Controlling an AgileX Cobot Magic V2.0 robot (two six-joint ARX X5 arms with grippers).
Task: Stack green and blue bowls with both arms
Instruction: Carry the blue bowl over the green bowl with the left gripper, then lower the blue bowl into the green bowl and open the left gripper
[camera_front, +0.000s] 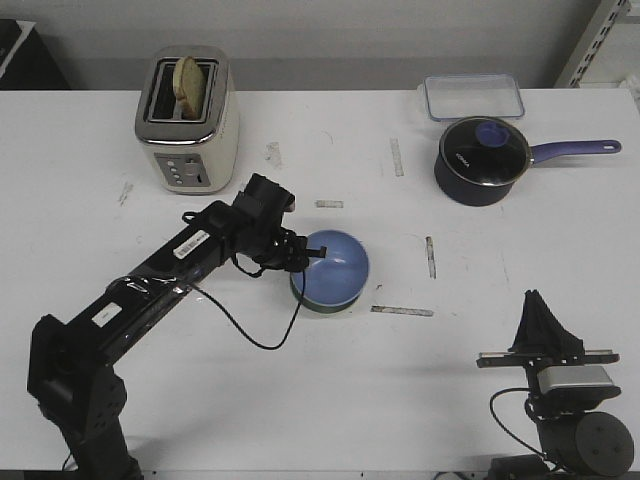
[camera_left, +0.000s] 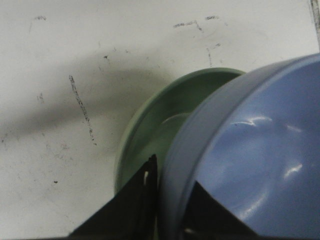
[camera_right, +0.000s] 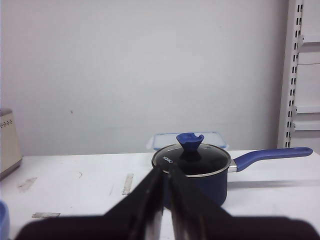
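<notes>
— What do we see first, starting with the biggest things?

— The white table (camera_front: 320, 380) fills the front view, scuffed with grey marks. Our left arm (camera_front: 150, 290) reaches from the lower left toward the centre; its base is cut off by the frame's bottom edge. Our right arm (camera_front: 575, 420) sits in the lower right corner, also cropped.

— And the smaller things?

— A cream toaster (camera_front: 188, 120) with bread in its slot stands upper left, a navy saucepan (camera_front: 482, 160) with a glass lid upper right, a clear container (camera_front: 473, 97) behind it.

— Where are the bowls?

— At the centre. The blue bowl (camera_front: 335, 268) sits tilted in the green bowl (camera_front: 312, 303), which is almost wholly hidden; only a mint sliver shows beneath. In the left wrist view the green bowl's inside is half covered by the blue wall. Both look smooth, the blue one glossy.

— The jaws?

— The left gripper (camera_left: 167, 200) is clamped on the blue bowl's rim, one finger outside, one inside. The right gripper (camera_right: 165, 200) points up, its fingers pressed nearly together, holding nothing.
</notes>
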